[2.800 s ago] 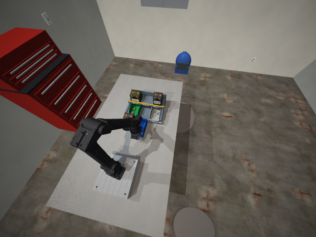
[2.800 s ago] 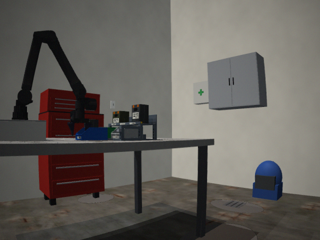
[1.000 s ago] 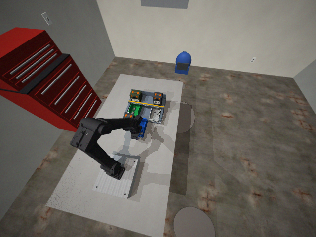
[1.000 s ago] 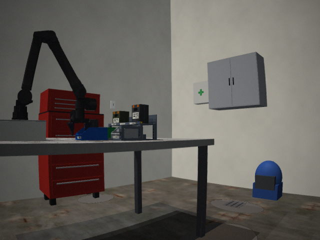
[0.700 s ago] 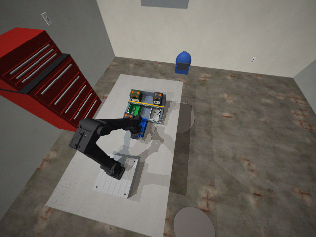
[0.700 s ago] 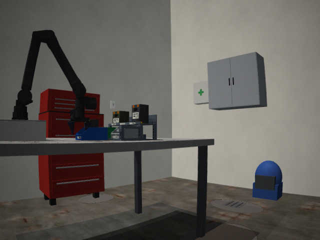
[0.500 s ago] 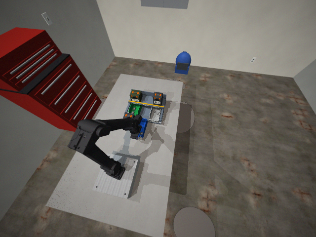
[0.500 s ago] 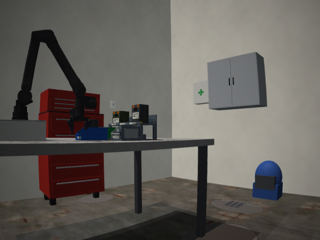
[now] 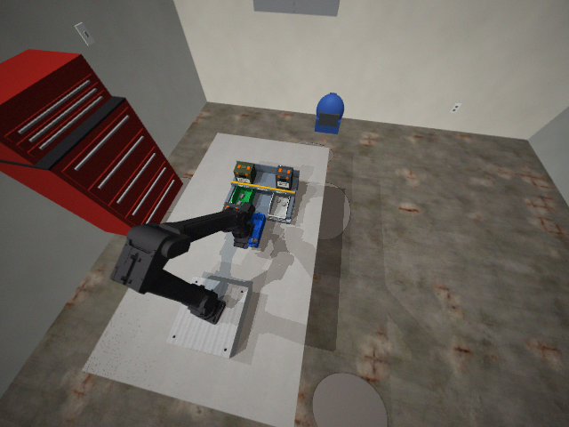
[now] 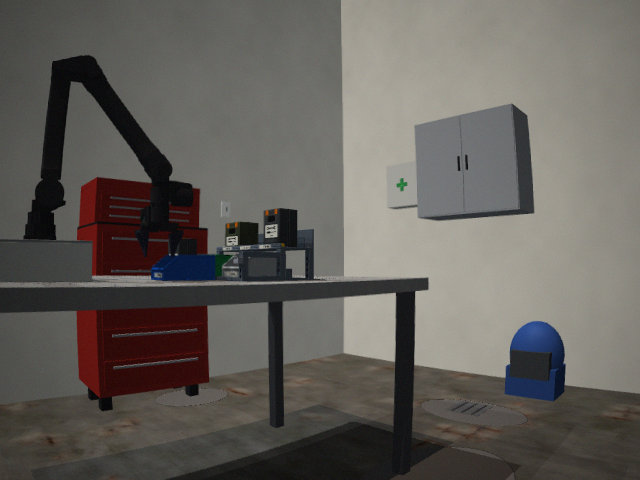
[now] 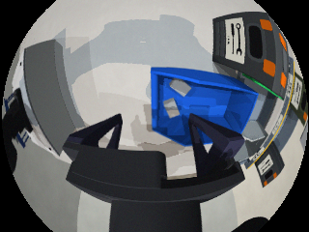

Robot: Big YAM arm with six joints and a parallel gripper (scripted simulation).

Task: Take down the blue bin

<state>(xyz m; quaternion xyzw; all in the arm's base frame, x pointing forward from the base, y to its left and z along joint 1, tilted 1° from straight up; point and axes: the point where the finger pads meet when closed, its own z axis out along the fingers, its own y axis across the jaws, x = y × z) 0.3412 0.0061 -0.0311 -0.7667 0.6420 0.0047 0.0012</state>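
The blue open bin (image 9: 258, 228) (image 10: 183, 267) (image 11: 212, 104) stands upright on the table (image 9: 276, 298) (image 10: 258, 289), with its far end at the front of the low grey shelf (image 9: 264, 185) (image 10: 306, 253). Small grey parts (image 11: 170, 108) lie inside it. My gripper (image 9: 240, 240) (image 10: 159, 251) (image 11: 154, 123) is open and empty. It hangs just above the bin's near end. In the wrist view one finger is over the bin's inside and the other is over the table beside its wall.
A green bin (image 9: 238, 194) and a grey bin (image 9: 281, 207) sit in the shelf, and two dark boxes (image 9: 244, 171) (image 9: 284, 176) stand on top. The arm's base plate (image 9: 206, 331) is at the table's near end. A red tool chest (image 9: 83, 138) stands to the left.
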